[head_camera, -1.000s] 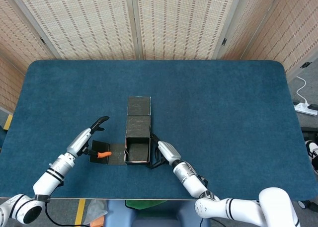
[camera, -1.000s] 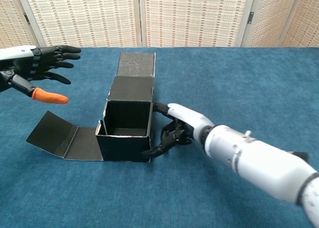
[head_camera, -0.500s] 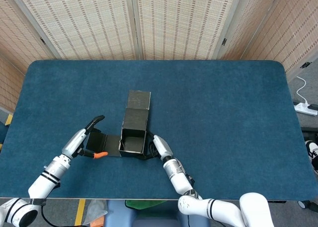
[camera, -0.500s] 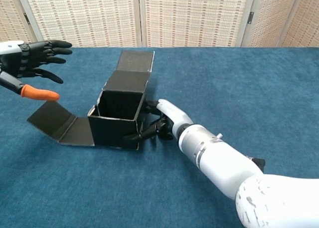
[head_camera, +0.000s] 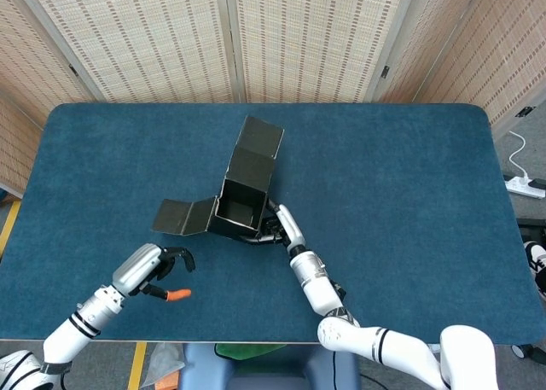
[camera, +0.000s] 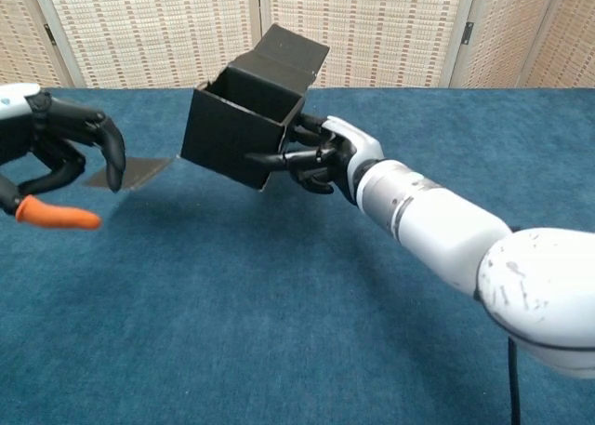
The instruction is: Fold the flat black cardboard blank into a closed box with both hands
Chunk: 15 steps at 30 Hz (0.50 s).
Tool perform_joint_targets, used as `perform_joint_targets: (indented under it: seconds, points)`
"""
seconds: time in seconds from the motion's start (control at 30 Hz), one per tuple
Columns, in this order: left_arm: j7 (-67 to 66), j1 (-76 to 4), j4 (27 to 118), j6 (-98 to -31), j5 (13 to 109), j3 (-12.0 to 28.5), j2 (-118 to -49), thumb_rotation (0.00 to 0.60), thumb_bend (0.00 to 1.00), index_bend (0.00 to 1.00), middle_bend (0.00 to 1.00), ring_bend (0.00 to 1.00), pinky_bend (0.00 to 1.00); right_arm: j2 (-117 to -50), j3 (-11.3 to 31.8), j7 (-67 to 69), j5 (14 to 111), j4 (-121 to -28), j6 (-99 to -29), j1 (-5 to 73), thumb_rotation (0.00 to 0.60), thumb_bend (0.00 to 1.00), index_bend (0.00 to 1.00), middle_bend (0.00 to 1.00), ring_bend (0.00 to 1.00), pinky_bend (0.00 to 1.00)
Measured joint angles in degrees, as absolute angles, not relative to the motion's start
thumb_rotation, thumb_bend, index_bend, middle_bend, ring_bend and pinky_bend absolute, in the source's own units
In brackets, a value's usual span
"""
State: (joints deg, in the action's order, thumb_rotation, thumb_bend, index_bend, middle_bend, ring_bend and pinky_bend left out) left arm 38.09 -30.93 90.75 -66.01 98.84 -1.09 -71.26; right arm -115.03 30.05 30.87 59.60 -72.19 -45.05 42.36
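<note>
A wide table covered in dark blue felt-like cloth [head_camera: 409, 211] fills most of both views, and behind its far edge stands a folding screen of woven beige panels in pale frames [head_camera: 273, 40]. At the right border of the head view a white power strip with its cable [head_camera: 522, 178] lies on the floor. The partly folded black cardboard box [head_camera: 241, 204] sits over the left-centre of the table: its four walls are up and its top is open, a long lid flap runs from its far wall toward the screen, and a flat side flap spreads out to its left. In the chest view the black box [camera: 244, 127] is tilted, its open mouth turned up and rightward, and its near bottom edge looks raised off the cloth. The right hand [head_camera: 275, 223], on a white forearm reaching in from the near edge, grips the box at its right wall, dark fingers [camera: 299, 157] pressed against the cardboard at the near right corner. The left hand [head_camera: 160, 270] hangs near the front-left of the table, well apart from the box, holding nothing; its black fingers [camera: 104, 144] curl inward while its orange-tipped digit [camera: 54, 215] sticks out straight.
</note>
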Motion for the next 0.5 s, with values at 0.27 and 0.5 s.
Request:
perform_joint_targets:
  seconds: [0.27, 0.5]
  points:
    - [31.71, -33.95, 87.17, -60.42, 98.72, -2.22, -76.27, 0.600, 0.24, 0.44, 0.50, 0.87, 0.90, -107.06, 31.66, 37.70, 57.74, -83.56, -39.80, 38.94, 0.600, 0.18, 0.50, 0.58, 0.78, 1.00]
    - [23.97, -33.95, 81.83, -62.42, 94.76, 1.13, -81.61, 0.600, 0.27, 0.36, 0.44, 0.87, 0.90, -99.98, 29.62, 39.65, 58.25, -91.83, -38.34, 34.80, 0.600, 0.18, 0.50, 0.58, 0.78, 1.00]
